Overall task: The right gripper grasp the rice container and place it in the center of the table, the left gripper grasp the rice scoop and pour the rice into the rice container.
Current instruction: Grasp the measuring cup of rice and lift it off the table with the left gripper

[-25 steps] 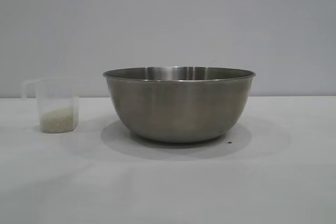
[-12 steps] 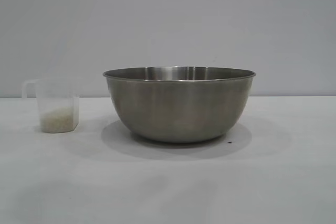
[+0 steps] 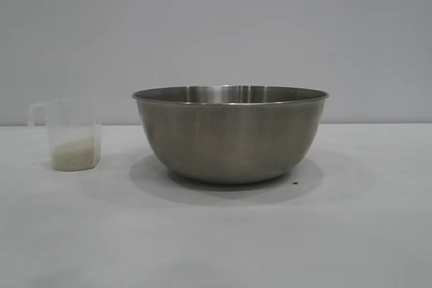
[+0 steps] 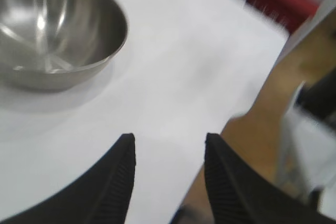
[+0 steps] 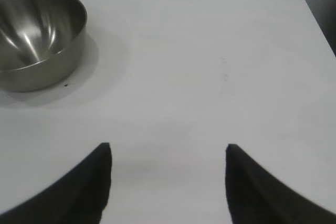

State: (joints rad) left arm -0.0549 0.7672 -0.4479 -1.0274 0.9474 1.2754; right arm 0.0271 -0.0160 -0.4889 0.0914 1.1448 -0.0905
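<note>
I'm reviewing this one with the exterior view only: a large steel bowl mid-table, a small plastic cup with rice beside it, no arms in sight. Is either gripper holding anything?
Observer: No. The left wrist view shows the black two-fingered left gripper open with nothing between its fingers, over the flat white table near one of its edges.
Operator: And the right one?
Observer: The matching black right gripper is open and empty too, over bare table, with the large round stainless-steel bowl well away from it.
Operator: Any rice inside the bowl? I can't see over its rim.
Observer: The part of the inside that shows in the wrist views is bare steel; no grains show there.
</note>
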